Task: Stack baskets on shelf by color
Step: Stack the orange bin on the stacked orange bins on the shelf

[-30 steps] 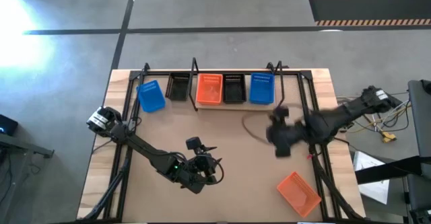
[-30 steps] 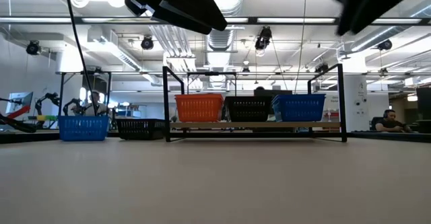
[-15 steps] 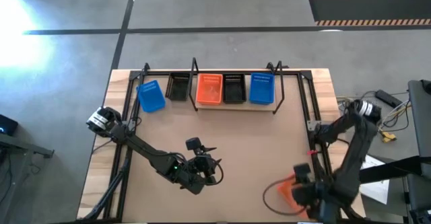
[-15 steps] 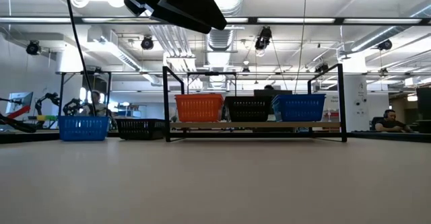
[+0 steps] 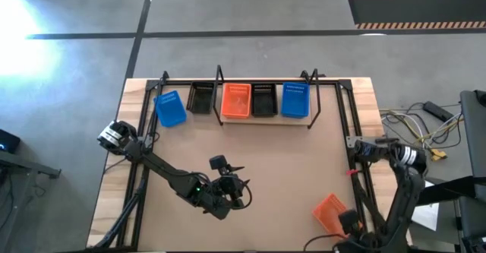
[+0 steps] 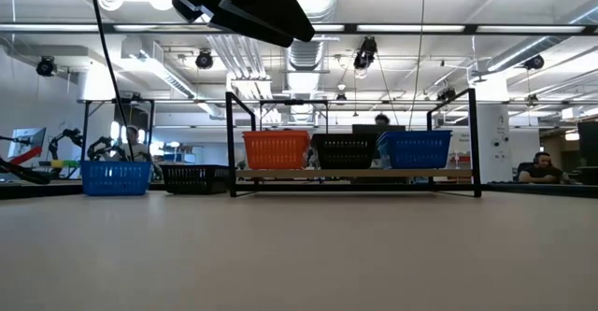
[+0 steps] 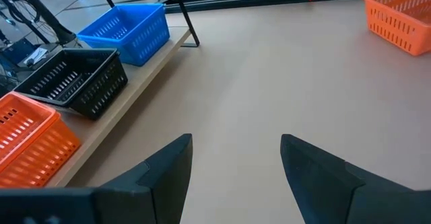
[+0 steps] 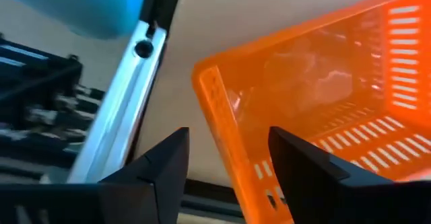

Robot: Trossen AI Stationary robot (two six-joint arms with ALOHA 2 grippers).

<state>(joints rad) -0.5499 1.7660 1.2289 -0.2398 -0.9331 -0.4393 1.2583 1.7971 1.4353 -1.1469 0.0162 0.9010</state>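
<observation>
Loose orange basket point(image 8: 323, 103) is lying at the table's near right corner, its rim just ahead of the right gripper point(image 8: 225, 158), whose fingers are closing, holding nothing. Right arm is reaching low over that corner. Left gripper point(image 7: 236, 163) is hanging released mid-table.

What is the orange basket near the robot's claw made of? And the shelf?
The orange basket looks like glossy, thin plastic: it has moulded slots and light glows through its walls. The shelf seems to be pale, matte wood for the plank, with thin black posts, probably metal wire.
</observation>
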